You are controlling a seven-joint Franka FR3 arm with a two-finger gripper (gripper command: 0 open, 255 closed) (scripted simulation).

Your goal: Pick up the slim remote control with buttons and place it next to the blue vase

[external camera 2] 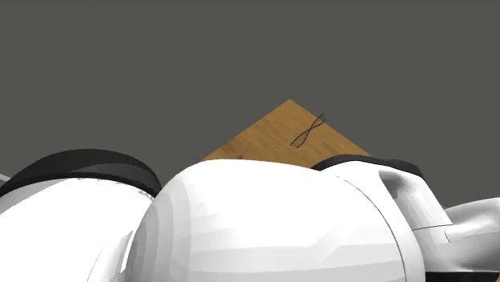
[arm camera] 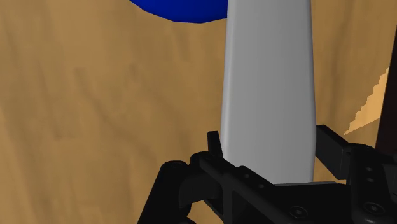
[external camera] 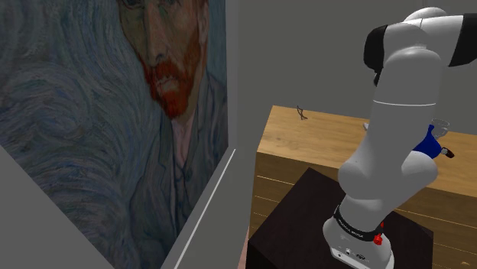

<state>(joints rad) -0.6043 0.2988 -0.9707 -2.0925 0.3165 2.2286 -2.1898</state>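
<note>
Gripper (arm camera: 269,137) clamped across slim grey remote (arm camera: 270,83), long axis pointing straight ahead, blue vase (arm camera: 181,7) to the left of its far part.

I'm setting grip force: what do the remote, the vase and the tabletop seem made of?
Remote: plain matte grey, no texture, so material is open, perhaps plastic. Vase: flat saturated blue without shine; cannot tell. Tabletop: wood, by its tan grain streaks, matte finish.
</note>
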